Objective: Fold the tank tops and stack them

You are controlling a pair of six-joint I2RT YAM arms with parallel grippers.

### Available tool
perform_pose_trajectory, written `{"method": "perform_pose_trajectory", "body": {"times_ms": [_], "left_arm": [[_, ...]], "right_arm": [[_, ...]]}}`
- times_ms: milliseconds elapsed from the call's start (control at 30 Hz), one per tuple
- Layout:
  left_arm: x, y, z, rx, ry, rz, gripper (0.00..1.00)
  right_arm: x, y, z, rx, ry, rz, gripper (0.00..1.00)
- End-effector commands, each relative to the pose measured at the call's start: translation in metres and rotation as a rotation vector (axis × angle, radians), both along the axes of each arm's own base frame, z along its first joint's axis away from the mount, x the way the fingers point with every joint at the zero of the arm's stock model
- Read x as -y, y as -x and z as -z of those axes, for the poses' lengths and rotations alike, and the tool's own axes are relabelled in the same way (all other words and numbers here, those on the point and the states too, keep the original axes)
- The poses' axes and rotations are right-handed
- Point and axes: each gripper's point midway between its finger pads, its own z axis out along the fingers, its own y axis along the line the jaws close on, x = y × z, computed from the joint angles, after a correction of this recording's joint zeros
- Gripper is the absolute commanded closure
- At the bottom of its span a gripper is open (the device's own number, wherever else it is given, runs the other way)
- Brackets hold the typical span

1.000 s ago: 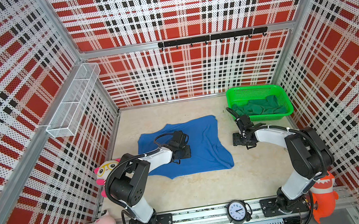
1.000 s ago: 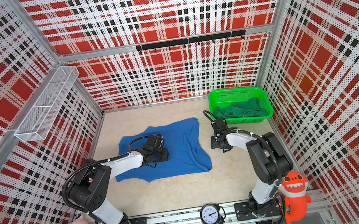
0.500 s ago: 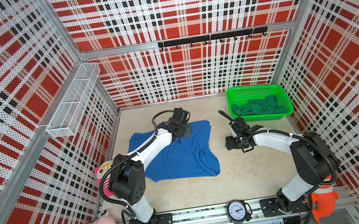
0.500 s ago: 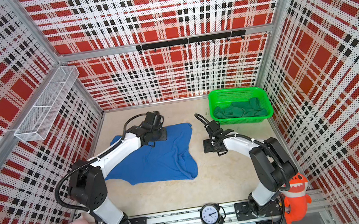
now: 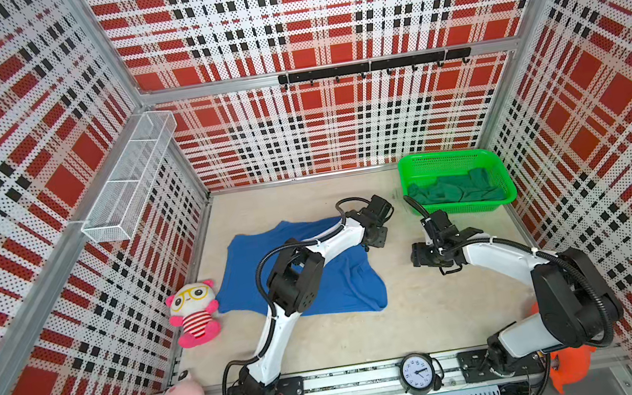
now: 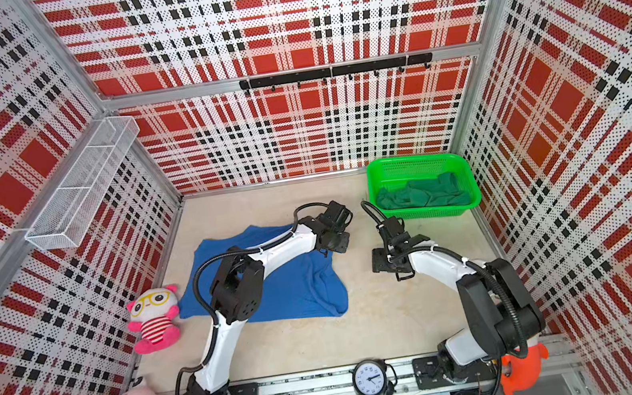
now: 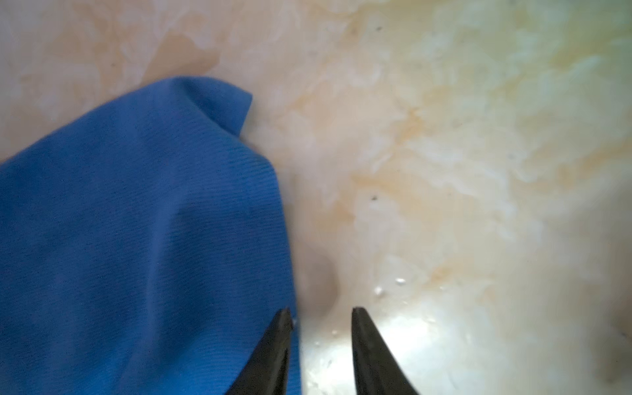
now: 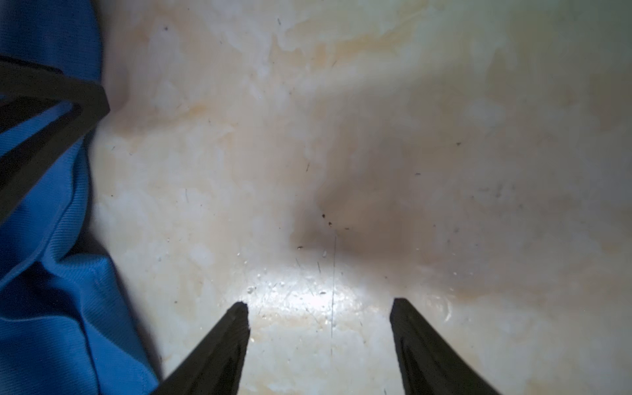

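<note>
Status check, fold-and-stack run.

Top views. Blue top [image 5: 343, 283] lies spread on table [image 5: 427, 317], left of basket [image 5: 447, 155] and nearer the arm bases than it. Both top views agree. The cloth is rumpled, with ridges along the edge facing the basket, and shows no clean fold. Green top [image 5: 456, 191] sits bunched inside the basket, unfolded. Left gripper [image 5: 374, 240] hangs low at the blue top's corner nearest the basket. Right gripper [image 5: 419, 255] is over bare table in front of the basket, apart from both tops.

Left wrist view. Left gripper [image 7: 319, 311] has its fingers [image 7: 273, 349] a narrow gap apart. Only bare table shows between them, so nothing is held. One finger sits right at the edge of the blue top [image 7: 136, 222]; whether it touches cannot be told. A small flap of cloth curls up at the corner.

Right wrist view. Right gripper [image 8: 318, 304] has its fingers wide apart, empty, above bare table. The edge of the blue top [image 8: 51, 307] lies off to one side, not between the fingers.

Judgement: early in the task. Neither top is folded and no stack is begun. Left to do: fold the blue top, lift the green top out of the basket, fold it, then stack the two.
</note>
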Motion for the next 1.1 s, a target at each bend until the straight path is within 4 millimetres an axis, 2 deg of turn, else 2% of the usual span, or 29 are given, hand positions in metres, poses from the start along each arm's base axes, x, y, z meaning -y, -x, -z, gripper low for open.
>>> {"method": "perform_pose_trajectory", "body": {"times_ms": [0,133,300,500,600,700,833,1067], "left_arm": [[-0.001,-0.011,-0.010,0.038,-0.008,-0.019,0.65],[-0.004,-0.011,0.002,0.023,-0.023,-0.023,0.69],[-0.004,-0.012,0.005,0.016,-0.017,-0.021,0.82],[-0.007,-0.013,0.011,0.006,-0.025,-0.018,0.94],[-0.007,-0.013,0.012,-0.005,-0.002,-0.016,1.00],[-0.008,-0.017,0.006,0.010,0.021,-0.026,1.00],[-0.011,-0.023,-0.019,0.053,0.046,-0.040,1.00],[-0.021,-0.028,-0.062,0.123,0.077,-0.059,1.00]], "right_arm": [[0.000,-0.004,-0.004,0.026,-0.017,0.008,0.30],[-0.003,-0.008,-0.005,0.030,-0.025,0.003,0.30],[-0.003,-0.010,-0.008,0.039,-0.023,0.006,0.30],[-0.003,-0.011,-0.008,0.038,-0.025,0.008,0.30],[-0.011,-0.014,-0.012,0.055,-0.057,-0.026,0.31],[-0.031,-0.018,-0.023,0.104,-0.133,-0.070,0.32],[-0.053,-0.021,-0.031,0.139,-0.131,-0.131,0.33],[-0.063,-0.026,-0.029,0.166,-0.121,-0.145,0.34]]}}
